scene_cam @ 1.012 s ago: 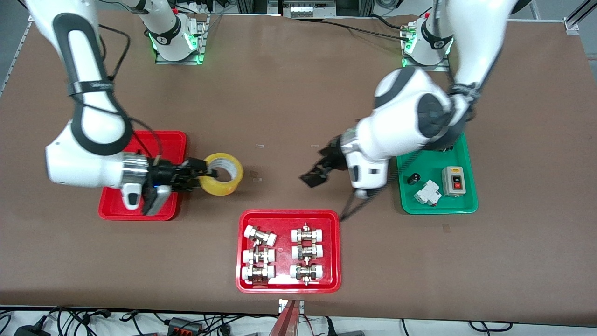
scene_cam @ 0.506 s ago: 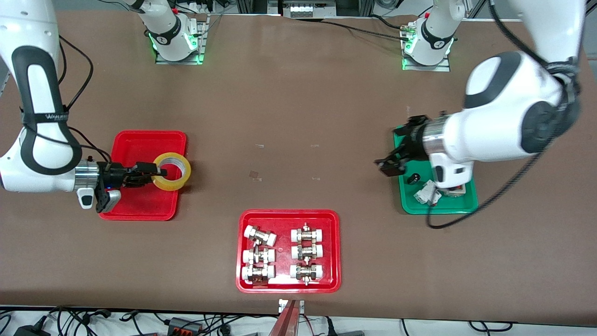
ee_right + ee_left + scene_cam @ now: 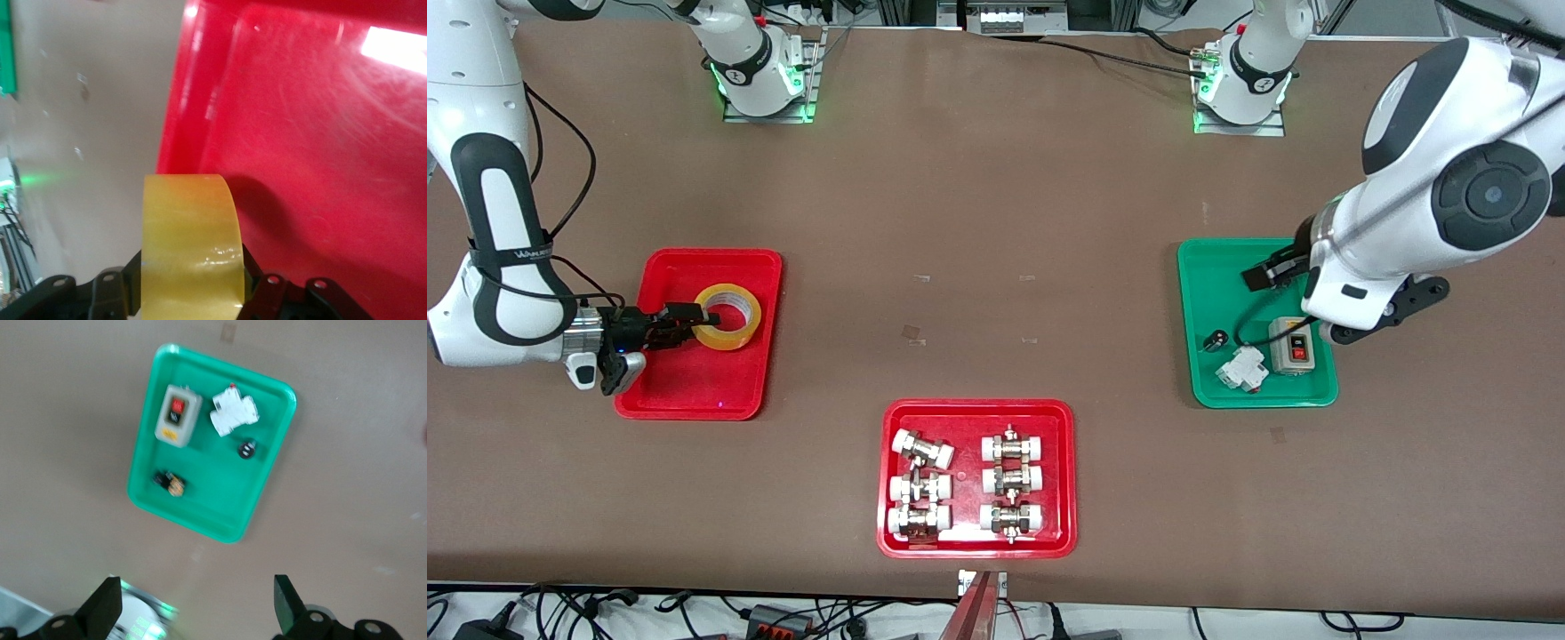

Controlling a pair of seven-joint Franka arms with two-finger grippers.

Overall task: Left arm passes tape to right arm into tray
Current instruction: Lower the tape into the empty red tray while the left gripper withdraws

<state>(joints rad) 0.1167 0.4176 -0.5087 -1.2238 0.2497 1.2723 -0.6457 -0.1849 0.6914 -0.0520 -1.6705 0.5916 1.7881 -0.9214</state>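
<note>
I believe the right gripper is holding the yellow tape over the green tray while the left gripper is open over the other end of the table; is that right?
Not quite: the right gripper holds the tape over the plain red tray, not the green tray, as the front view shows. The left gripper is indeed open.

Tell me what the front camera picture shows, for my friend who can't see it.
The right gripper holds the tape over the red tray at the right arm's end of the table. The left gripper is open above the green tray at the left arm's end, holding nothing. Nearest the camera sits another red tray of pipe fittings.
</note>
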